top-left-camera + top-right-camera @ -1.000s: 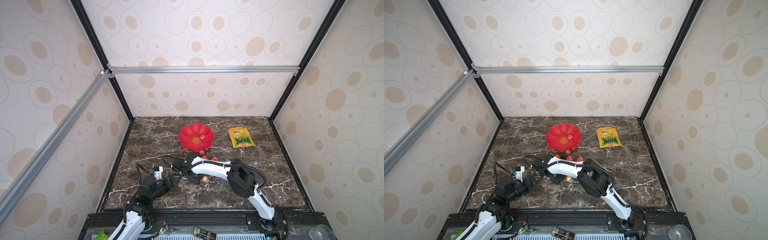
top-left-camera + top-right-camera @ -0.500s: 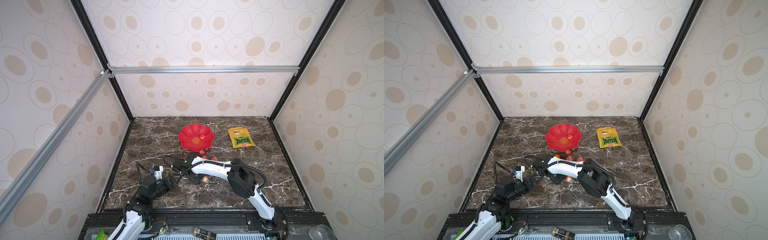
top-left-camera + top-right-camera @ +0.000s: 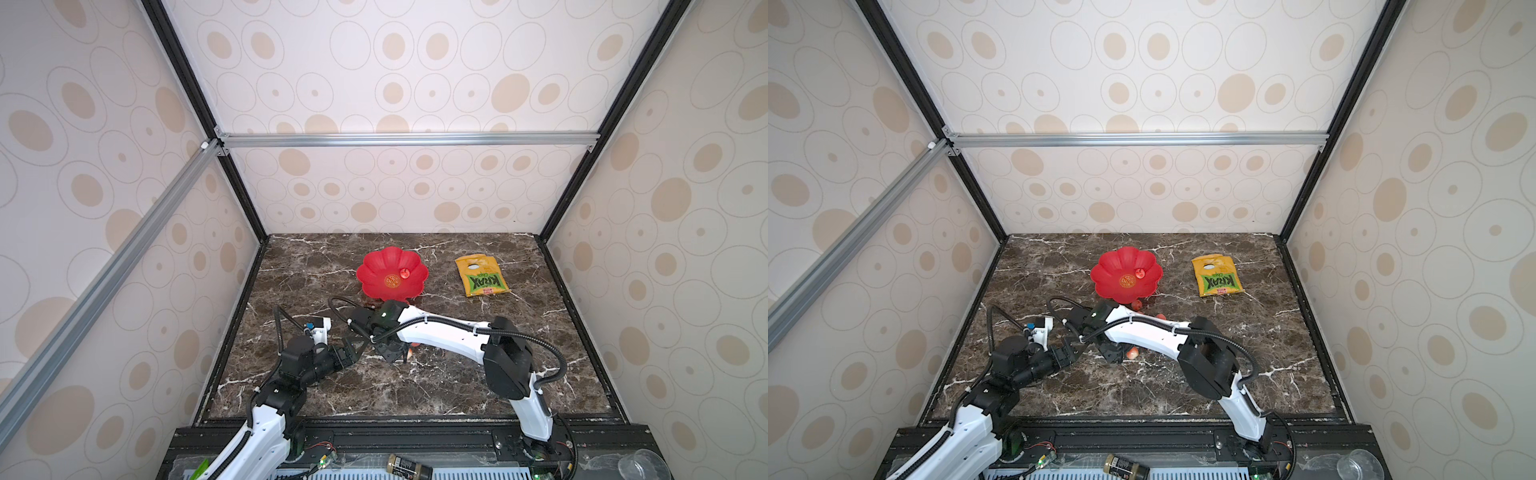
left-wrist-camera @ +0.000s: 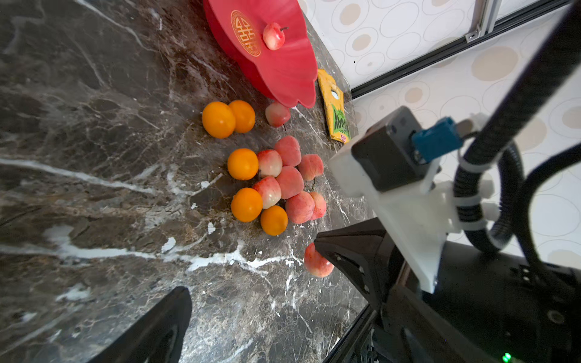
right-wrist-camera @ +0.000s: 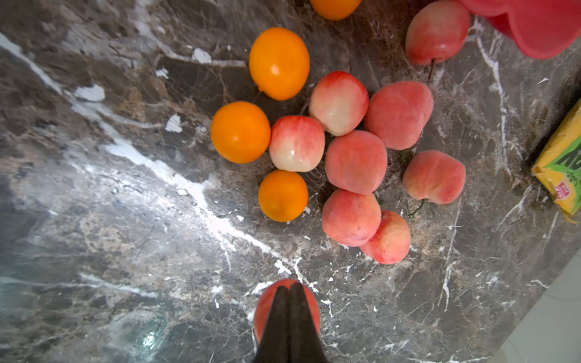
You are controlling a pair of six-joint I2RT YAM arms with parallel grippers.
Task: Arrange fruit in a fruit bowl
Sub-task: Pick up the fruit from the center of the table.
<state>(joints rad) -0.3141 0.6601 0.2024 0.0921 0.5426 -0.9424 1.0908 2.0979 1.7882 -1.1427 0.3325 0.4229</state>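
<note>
Sitting mid-table in both top views, the bowl (image 3: 376, 266) is holding one fruit (image 3: 404, 272), right gripper hovering in front. Left wrist: its jaws are standing spread, empty, facing the pile (image 4: 290, 184). Right wrist: right gripper (image 5: 290, 287) is pressing jaws together, empty, over a lone peach (image 5: 264, 309).

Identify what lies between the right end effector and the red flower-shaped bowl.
A cluster of pink peach-like fruits, orange fruits alongside, as the right wrist view shows.

The marble table (image 3: 415, 386) carries the fruit bowl (image 3: 409, 286), a snack bag (image 3: 482, 276) and a cluster of loose fruit (image 4: 289, 182).
</note>
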